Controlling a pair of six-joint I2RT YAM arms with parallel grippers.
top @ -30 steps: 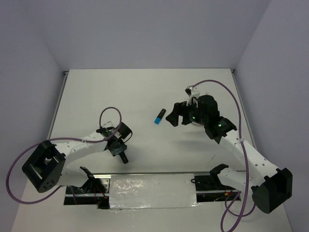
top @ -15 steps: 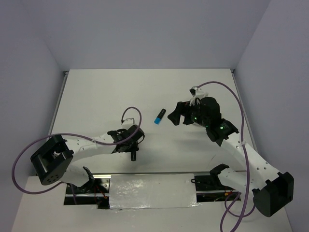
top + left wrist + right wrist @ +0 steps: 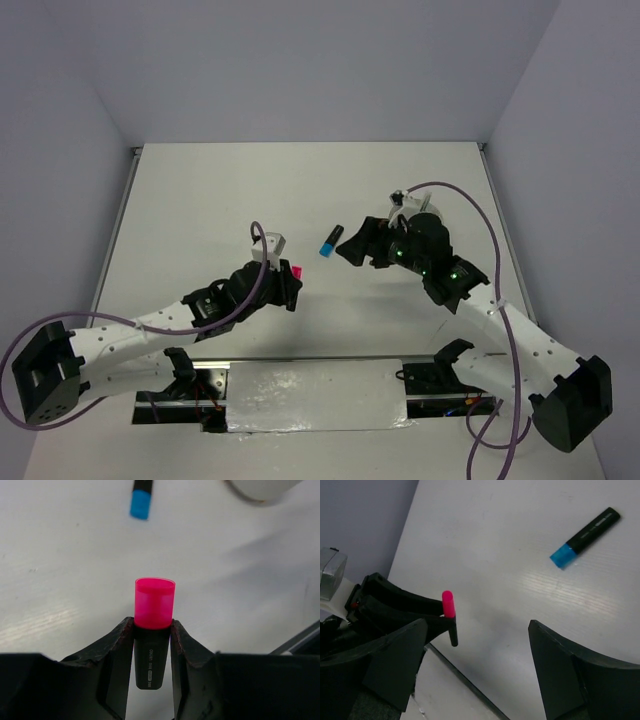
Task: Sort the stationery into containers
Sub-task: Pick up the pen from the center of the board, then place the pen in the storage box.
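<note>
One black highlighter (image 3: 155,604), pink cap, clenched in the left gripper (image 3: 151,626). One black marker (image 3: 330,243), blue cap, flat on the table (image 3: 200,200). Right gripper (image 3: 477,625) spread wide.

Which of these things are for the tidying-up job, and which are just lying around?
For the job:
- pink highlighter, held in the left gripper
- blue marker, lying on the table
- white tub, only its edge showing

Just there:
- purple cables on the arms
- shiny sheet at the near table edge
</note>
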